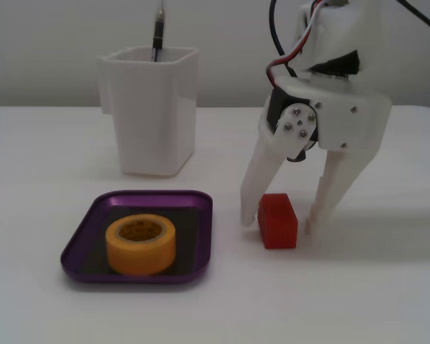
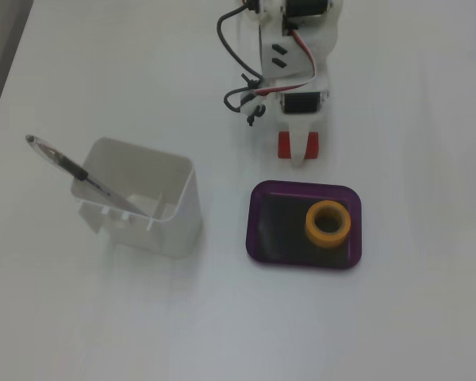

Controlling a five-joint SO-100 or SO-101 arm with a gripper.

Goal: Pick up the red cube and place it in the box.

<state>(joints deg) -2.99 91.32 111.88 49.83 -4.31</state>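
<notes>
The red cube rests on the white table, to the right of the purple box in a fixed view. My white gripper is lowered to the table, open, with one finger on each side of the cube. The left finger is at the cube's edge and the right finger stands slightly off it. Seen from above in the other fixed view, a finger covers the middle of the cube, and the gripper sits just beyond the box.
A yellow-orange tape roll lies inside the box. A tall white square cup holding a pen stands behind the box. Arm cables hang near the wrist.
</notes>
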